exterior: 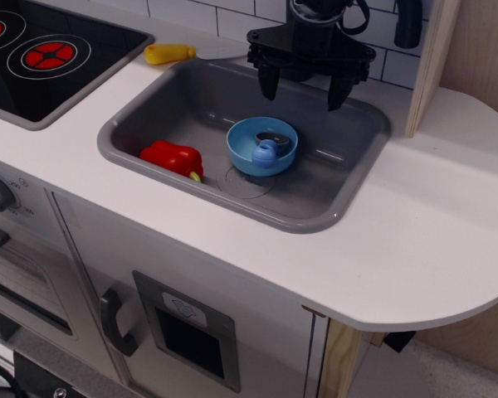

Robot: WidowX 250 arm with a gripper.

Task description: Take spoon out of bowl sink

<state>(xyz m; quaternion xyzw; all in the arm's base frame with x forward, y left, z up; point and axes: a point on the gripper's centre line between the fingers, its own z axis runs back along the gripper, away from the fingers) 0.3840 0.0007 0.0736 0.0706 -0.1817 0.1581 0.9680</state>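
The light-blue bowl (pixel 261 145) sits in the middle of the grey sink (pixel 324 195), over the faint drain ring. The medium-blue spoon (pixel 266 152) lies in the bowl, its rounded end resting on the bowl's front rim. My black gripper (pixel 302 89) hangs above the sink's back edge, behind and a little right of the bowl. Its two fingers are spread apart and hold nothing. It is clear of the bowl and spoon.
A red toy pepper (pixel 173 157) lies on the sink floor left of the bowl. A yellow-handled toy knife (pixel 170 53) lies on the counter behind the sink's left corner. The black stovetop (pixel 46 58) with red rings is at far left. A wooden post (pixel 432 66) stands at right.
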